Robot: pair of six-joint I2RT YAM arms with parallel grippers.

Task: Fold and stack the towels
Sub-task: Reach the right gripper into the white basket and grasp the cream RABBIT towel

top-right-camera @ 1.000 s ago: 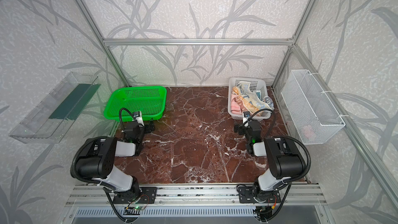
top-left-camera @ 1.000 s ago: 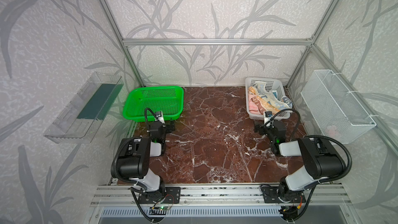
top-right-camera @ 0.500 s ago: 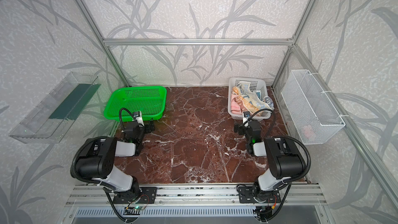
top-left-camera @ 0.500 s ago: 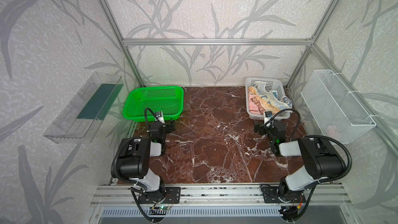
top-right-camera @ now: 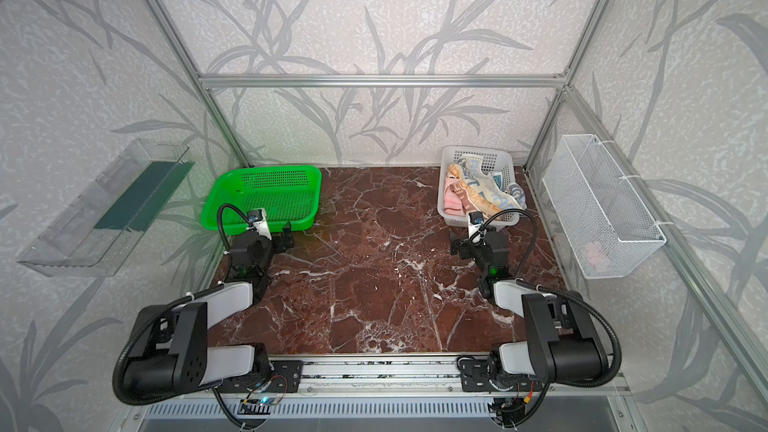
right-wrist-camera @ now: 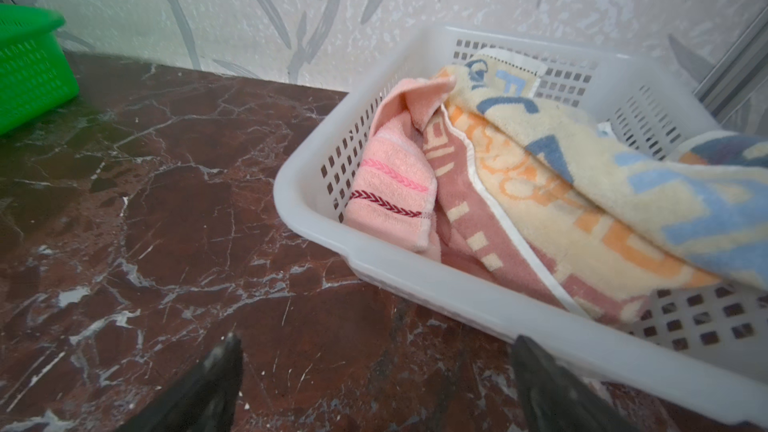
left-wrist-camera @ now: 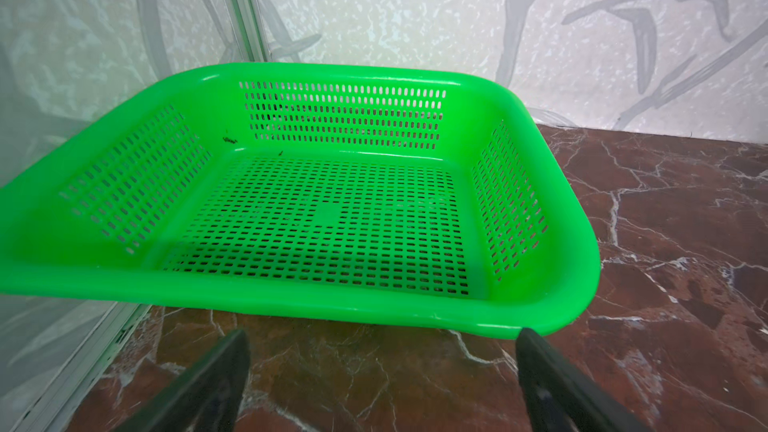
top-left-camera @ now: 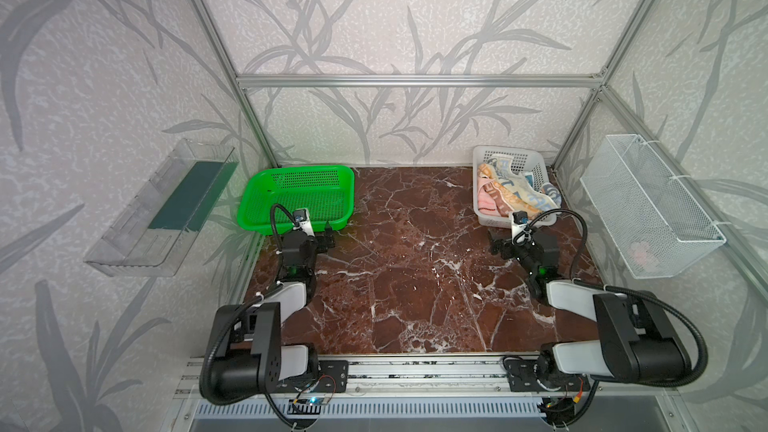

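I have 2 hands, and both are spread wide with nothing in them.

My left gripper [left-wrist-camera: 382, 338] is low over the brown stone table [top-left-camera: 415, 284], just in front of the green basket [left-wrist-camera: 332, 297]. In my left wrist view, 1 of my black fingers [left-wrist-camera: 216, 380] is over the table, and the tip of the other is right by the basket's near rim. I cannot tell if it touches. Nothing lies in the green basket.

My right gripper [right-wrist-camera: 376, 342] is low over the table too, on the other side. It sits just in front of the white basket [right-wrist-camera: 415, 276], near its front corner. Both of its fingers are apart, and only the table shows between them.

The towels [top-left-camera: 507, 193] are all in the white basket, in a messy heap. None is folded flat. The cream towel [right-wrist-camera: 561, 168] lies on top, with orange and blue letters on it. It spreads over most of the basket, and 1 end hangs over the side far from my hand. The pink towel [right-wrist-camera: 390, 176] is tucked under it, bunched up against the basket wall that is close to the middle of the table. It has pink and dark red stripes near its edge. In both top views, a small bit of the teal towel [top-left-camera: 528, 179] peeks out at the far side of the basket. The rest of it is hidden.

My hands are not touching any towel.
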